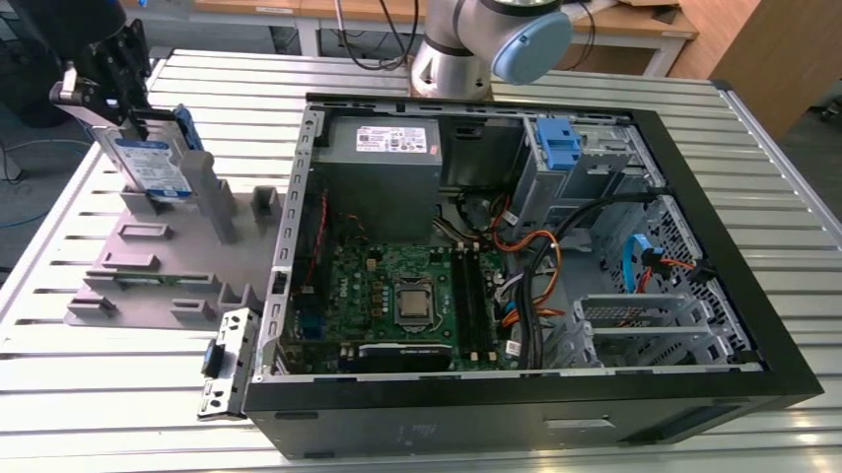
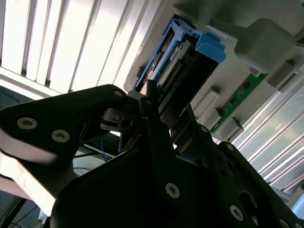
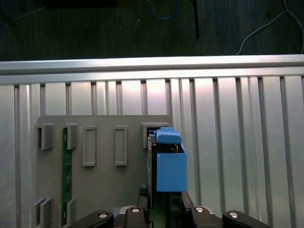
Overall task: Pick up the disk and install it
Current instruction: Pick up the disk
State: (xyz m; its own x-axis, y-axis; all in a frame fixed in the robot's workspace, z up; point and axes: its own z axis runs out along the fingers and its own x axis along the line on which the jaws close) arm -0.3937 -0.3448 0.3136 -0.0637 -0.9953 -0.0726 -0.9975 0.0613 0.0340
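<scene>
While gripper (image 1: 129, 120) clamps disk (image 1: 154, 166), upright, at fixture (image 1: 158, 264)

- The arm (image 1: 455, 54) is a smooth silver-grey tube with a pale blue, round joint cap (image 1: 533, 47).
- The tool (image 2: 156, 102) is matte black, its angular linked plates studded with silver round-headed screws (image 2: 172, 190).

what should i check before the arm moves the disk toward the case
1. Gripper at the disk's top edge: ok.
2. Disk standing upright on edge: ok.
3. Disk lifted clear of the grey fixture: not yet.
4. Computer case open on its side: ok.
5. Black cables clear of the drive cage: cannot tell.
</scene>
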